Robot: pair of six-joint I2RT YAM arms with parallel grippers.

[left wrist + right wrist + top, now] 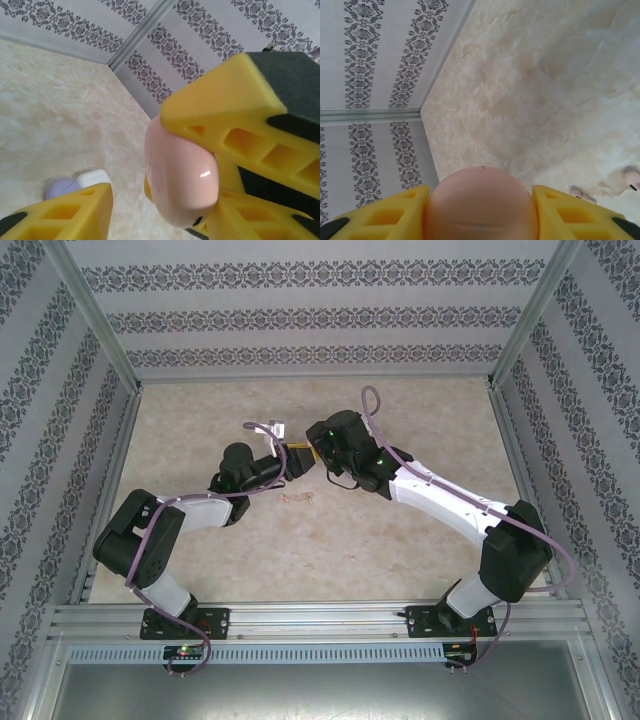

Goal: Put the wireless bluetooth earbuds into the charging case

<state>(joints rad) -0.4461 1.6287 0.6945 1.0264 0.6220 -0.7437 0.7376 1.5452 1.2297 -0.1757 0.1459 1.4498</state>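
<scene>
Jaws of the right gripper are clenched on the pink case, one finger on each flank. The left gripper faces it with jaws released. The case sits between them, but bare desk shows between one finger and the case's side.

Two pink earbuds lie loose on the desk, just below where the grippers meet and apart from the case. A faint seam runs across the case and no hollow shows, so the lid looks shut.

I judge the step in hand to be getting the case open, with nothing inserted yet. The next move seems to call for the left fingers to close on the case and the right to let go. The glossy, rounded shell could slip or twist in the grip. Then each small bud needs a fine pinch.

Both arms reach in from the near corners, elbows out. Their wrists meet nose to nose over mid-desk, and the case looks to be held off the surface. A purple case and a white case rest touching on the desk beyond.
</scene>
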